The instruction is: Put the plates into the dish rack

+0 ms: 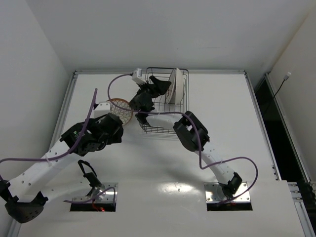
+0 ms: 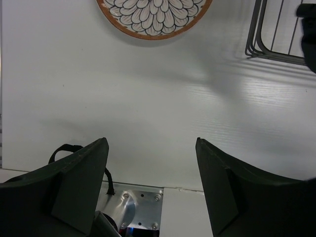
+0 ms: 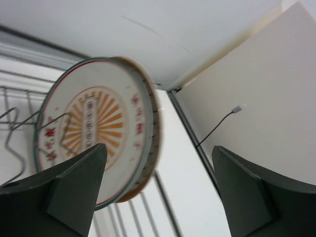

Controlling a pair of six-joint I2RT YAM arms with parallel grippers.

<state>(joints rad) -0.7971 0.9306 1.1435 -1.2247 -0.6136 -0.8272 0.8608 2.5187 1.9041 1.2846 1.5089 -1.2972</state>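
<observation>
From above, upright plates (image 1: 175,85) stand in the dish rack (image 1: 158,131), and a brown-rimmed plate (image 1: 121,107) lies on the tabletop (image 1: 148,163) beside it. Left wrist: left fingers (image 2: 84,173) spread, empty. Right wrist: right fingers (image 3: 74,187) released, sunburst plate (image 3: 94,143) upright between wires.

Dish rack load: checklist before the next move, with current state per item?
1. Sunburst plate upright in the dish rack: ok.
2. Second plate behind it seated: cannot tell, only a brownish edge shows.
3. Right gripper jaws open, holding nothing: ok.
4. Right gripper clear of the rack: not ok, it hangs over it in the top view.
5. Left gripper jaws open, empty: ok.
6. Brown-rimmed plate flat on the table, nothing between it and the left gripper: ok.
</observation>
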